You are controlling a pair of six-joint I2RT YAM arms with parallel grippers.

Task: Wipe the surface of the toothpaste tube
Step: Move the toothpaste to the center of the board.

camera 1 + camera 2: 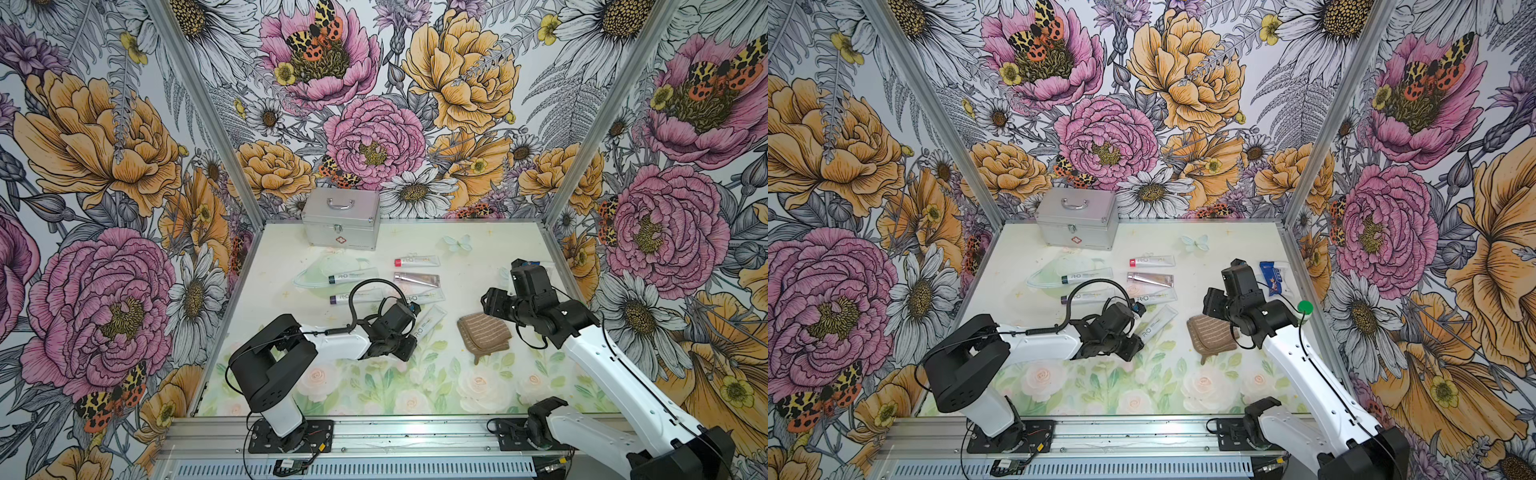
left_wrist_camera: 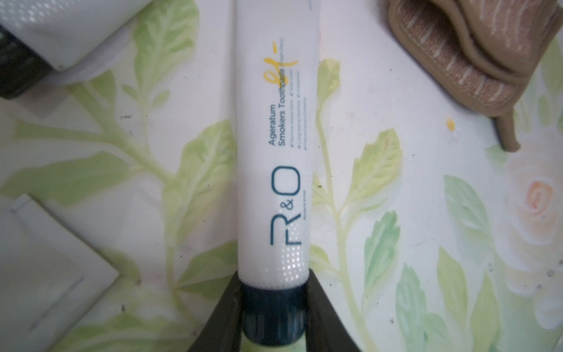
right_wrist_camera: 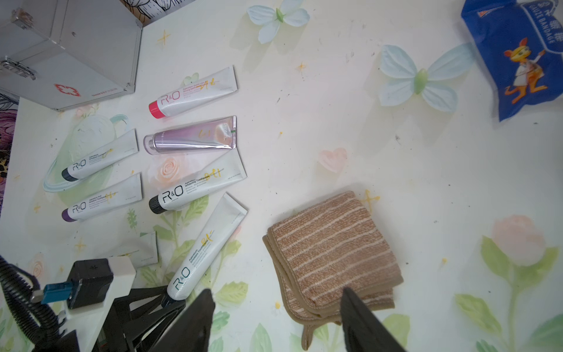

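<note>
Tube (image 2: 271, 152) — "R&O Ageratum Smokers Toothpaste"

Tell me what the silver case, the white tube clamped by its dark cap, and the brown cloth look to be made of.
The case: likely aluminium, brushed silver panels, shiny handle and latch.
The white tube: soft plastic, probably, smooth with a slight sheen.
The cloth: woven terry-like fabric, matte, ribbed stripes, stitched edge.

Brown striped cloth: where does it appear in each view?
In a top view: brown striped cloth mid-table, beside the teal-capped tube.
In a top view: the cloth, same place.
Left wrist: cloth cut off at the frame edge, beside that tube.
Right wrist: cloth whole, just beyond the right fingers.
Shared landmark: the teal-capped tube.
</note>
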